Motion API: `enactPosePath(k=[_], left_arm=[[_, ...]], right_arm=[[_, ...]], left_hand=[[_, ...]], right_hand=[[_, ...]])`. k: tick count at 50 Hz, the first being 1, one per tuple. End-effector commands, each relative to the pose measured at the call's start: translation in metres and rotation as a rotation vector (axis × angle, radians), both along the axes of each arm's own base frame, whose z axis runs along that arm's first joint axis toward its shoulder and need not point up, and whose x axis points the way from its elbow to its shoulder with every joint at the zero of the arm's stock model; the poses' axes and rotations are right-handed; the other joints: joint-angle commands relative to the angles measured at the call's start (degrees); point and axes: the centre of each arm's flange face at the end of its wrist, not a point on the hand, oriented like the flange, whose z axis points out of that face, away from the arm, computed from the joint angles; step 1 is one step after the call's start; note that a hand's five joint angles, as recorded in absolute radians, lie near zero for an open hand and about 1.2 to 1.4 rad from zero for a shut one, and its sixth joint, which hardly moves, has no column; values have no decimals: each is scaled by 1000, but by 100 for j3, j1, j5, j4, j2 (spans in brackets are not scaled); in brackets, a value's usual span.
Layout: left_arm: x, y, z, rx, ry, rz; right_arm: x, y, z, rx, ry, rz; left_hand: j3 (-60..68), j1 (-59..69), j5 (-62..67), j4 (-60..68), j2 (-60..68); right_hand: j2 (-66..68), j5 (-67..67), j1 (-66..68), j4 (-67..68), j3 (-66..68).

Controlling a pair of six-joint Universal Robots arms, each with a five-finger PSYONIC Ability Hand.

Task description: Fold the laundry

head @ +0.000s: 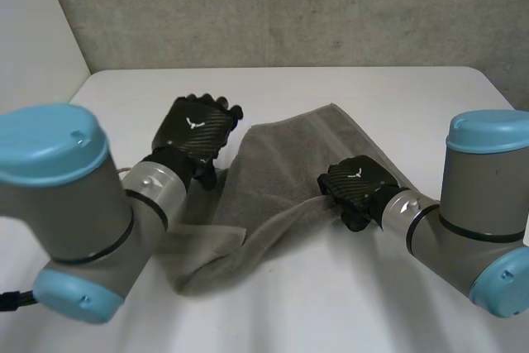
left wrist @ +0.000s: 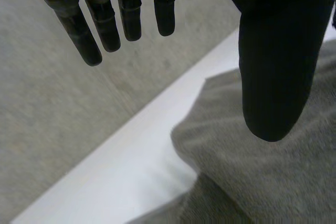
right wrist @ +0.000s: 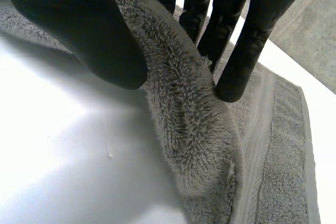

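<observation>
A grey towel point(head: 281, 171) lies crumpled across the middle of the white table point(head: 331, 303), one end sagging toward the front. My left hand point(head: 197, 126) hovers at the towel's left edge, open. In the left wrist view its fingers point(left wrist: 105, 24) are straight and its thumb point(left wrist: 273, 51) stands apart, with nothing between them and the towel point(left wrist: 262, 171) below. My right hand point(head: 354, 186) is at the towel's right edge. In the right wrist view the thumb point(right wrist: 79, 19) and fingers point(right wrist: 241, 51) pinch a raised fold of the towel point(right wrist: 194, 129).
A grey concrete wall point(head: 289, 6) runs along the table's far edge. Bare table surface point(right wrist: 52, 145) spreads beside my right thumb, and more lies in front of the towel. Both arms reach in from the near side.
</observation>
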Motion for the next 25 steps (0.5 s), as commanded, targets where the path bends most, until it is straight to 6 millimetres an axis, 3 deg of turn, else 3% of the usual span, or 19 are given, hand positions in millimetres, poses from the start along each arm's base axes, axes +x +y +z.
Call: enactPosePath(k=[1,6,11,17,19,22,25], left_arm=[[-5,-16,-27,117,-62,-32],[4,-12,-44,263,-138,-23],[14,-1,-49,337,-177,-9],[26,9,-44,360,-172,9],[28,13,-46,372,-169,9],[26,25,-56,401,-178,-18],[19,31,-60,392,-179,-53]], right_arm=[[1,-2,0,-26,-11,0],[0,-3,0,-27,-9,-2],[-3,-9,0,-37,-8,-16],[-5,-12,0,-39,-6,-24],[-5,-12,-1,-36,-5,-23],[-5,-11,-2,-32,-3,-21],[-4,-9,-3,-31,-2,-18]], left_hand=[[757,767,747,756,746],[1075,1085,1066,1074,1064],[1932,1942,1922,1931,1921],[2002,2012,1992,2001,1991],[1800,1810,1790,1799,1789],[276,286,266,275,265],[135,145,125,134,124]], right_hand=[[1265,1362,2476,1168,1199],[1265,1362,2476,1168,1199],[1265,1362,2476,1168,1199],[1265,1362,2476,1168,1199],[1265,1362,2476,1168,1199],[1265,1362,2476,1168,1199],[1265,1362,2476,1168,1199]])
